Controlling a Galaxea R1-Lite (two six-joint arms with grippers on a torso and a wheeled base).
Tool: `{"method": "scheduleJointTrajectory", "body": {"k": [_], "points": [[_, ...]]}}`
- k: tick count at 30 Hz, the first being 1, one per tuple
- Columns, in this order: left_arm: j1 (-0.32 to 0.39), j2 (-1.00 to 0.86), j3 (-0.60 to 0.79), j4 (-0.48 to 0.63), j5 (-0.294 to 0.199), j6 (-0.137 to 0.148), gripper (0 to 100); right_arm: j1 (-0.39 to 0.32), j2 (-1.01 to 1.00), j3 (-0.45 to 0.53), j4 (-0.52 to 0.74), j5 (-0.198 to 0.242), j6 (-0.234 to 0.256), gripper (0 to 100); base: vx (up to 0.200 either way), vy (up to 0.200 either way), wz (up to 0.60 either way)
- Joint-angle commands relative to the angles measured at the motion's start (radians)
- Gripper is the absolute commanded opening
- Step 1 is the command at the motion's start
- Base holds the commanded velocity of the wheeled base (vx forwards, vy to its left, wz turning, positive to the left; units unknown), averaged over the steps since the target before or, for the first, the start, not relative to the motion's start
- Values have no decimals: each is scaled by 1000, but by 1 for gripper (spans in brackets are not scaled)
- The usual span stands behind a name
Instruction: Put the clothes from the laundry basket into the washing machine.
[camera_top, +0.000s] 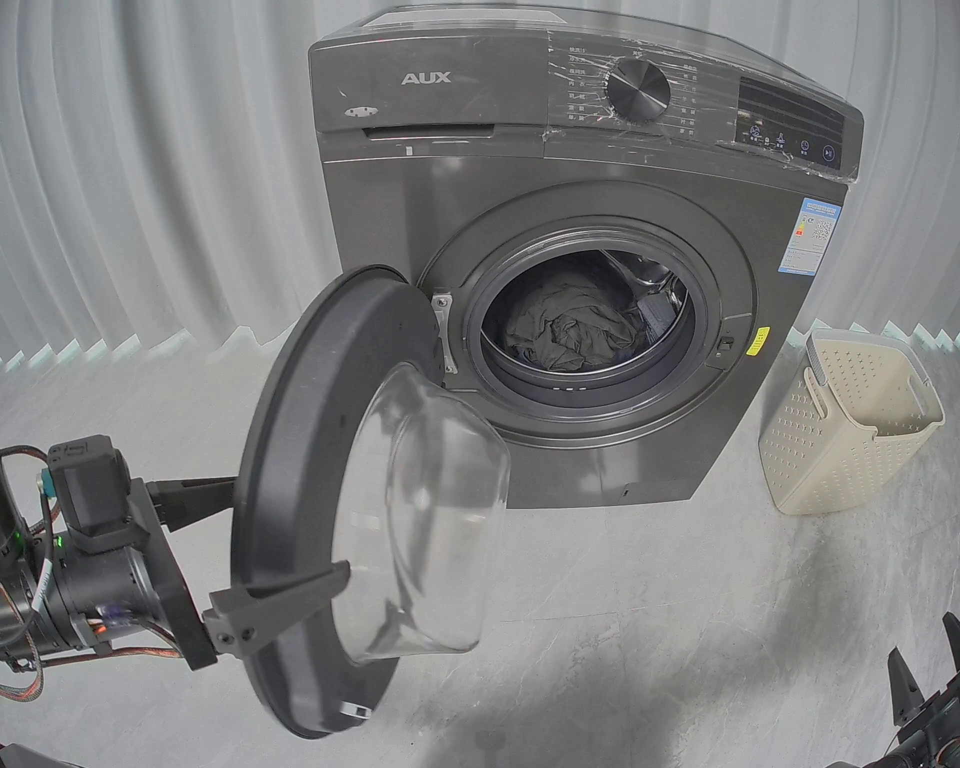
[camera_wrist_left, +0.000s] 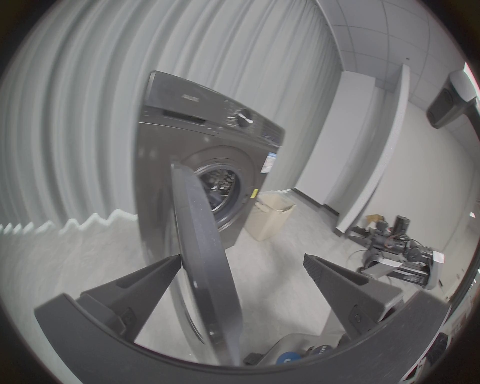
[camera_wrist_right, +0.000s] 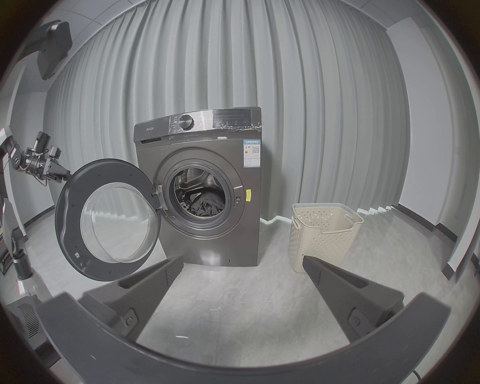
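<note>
The grey washing machine (camera_top: 560, 180) stands with its round door (camera_top: 320, 440) swung wide open. Dark clothes (camera_top: 570, 320) lie in the drum, also seen in the right wrist view (camera_wrist_right: 202, 202). The cream laundry basket (camera_top: 850, 420) stands on the floor to the machine's right, and no clothes show inside it. My left gripper (camera_top: 290, 527) is open, with its fingers on either side of the door's outer rim (camera_wrist_left: 205, 260). My right gripper (camera_wrist_right: 242, 257) is open and holds nothing, low at the right and well back from the machine and basket (camera_wrist_right: 325, 230).
Pleated curtains hang behind the machine. Bare grey floor (camera_top: 650, 620) stretches in front of it. My right arm is held above the floor off to the side, in front of a white wall in the left wrist view.
</note>
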Motion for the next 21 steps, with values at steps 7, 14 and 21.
{"method": "scheduleJointTrajectory", "body": {"k": [7,14,21], "points": [[-32,54,-18,-62,-4,-5,100,-1,-2,15,0,0,2,100,0,0,0],[-3,60,-16,-63,42,5,100,-1,-2,15,0,2,0,100,0,0,0],[-3,210,-38,-132,70,8,100,1,-2,15,0,2,2,100,0,0,0]]}}
